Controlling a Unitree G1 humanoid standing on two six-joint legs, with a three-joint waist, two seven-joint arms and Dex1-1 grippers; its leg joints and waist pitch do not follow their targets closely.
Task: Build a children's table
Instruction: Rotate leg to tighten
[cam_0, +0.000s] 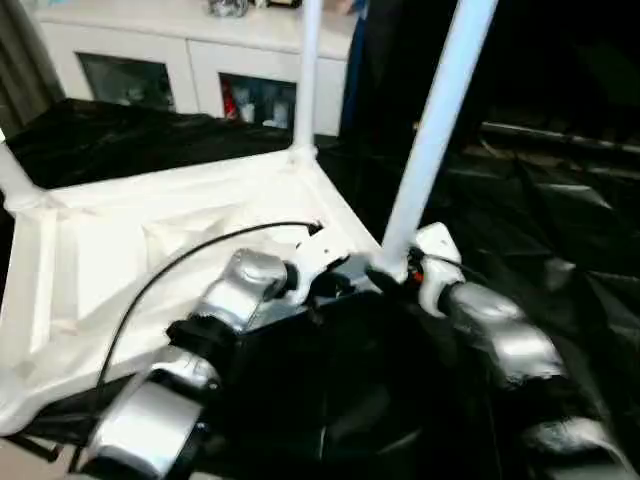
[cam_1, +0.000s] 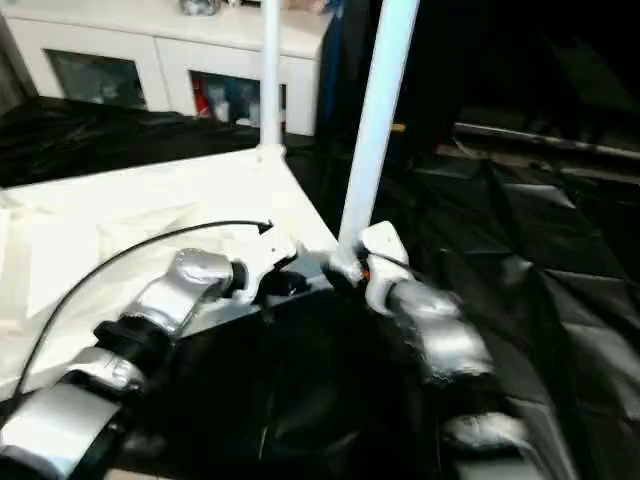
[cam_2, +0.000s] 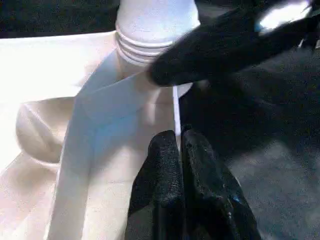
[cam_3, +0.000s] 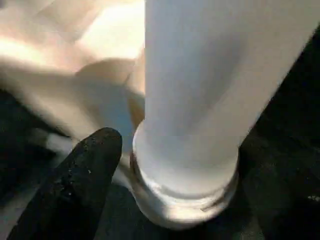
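Observation:
The children's table lies upside down: its white tabletop (cam_0: 150, 250) shows its ribbed underside. One white leg (cam_0: 305, 80) stands in the far corner socket and another (cam_0: 15, 180) at the left. A third leg (cam_0: 430, 130) rises from the near corner socket (cam_2: 150, 85). My right gripper (cam_0: 385, 268) is open around this leg's base (cam_3: 185, 190); one black finger (cam_3: 75, 185) sits just beside it with a small gap. My left gripper (cam_2: 180, 190) is shut on the tabletop's rim next to that socket.
The tabletop lies on a black-draped work table (cam_0: 560, 240) that stretches to the right. A white cabinet (cam_0: 180, 60) with glass doors stands behind. A black cable (cam_0: 180, 265) arcs over the tabletop to my left wrist.

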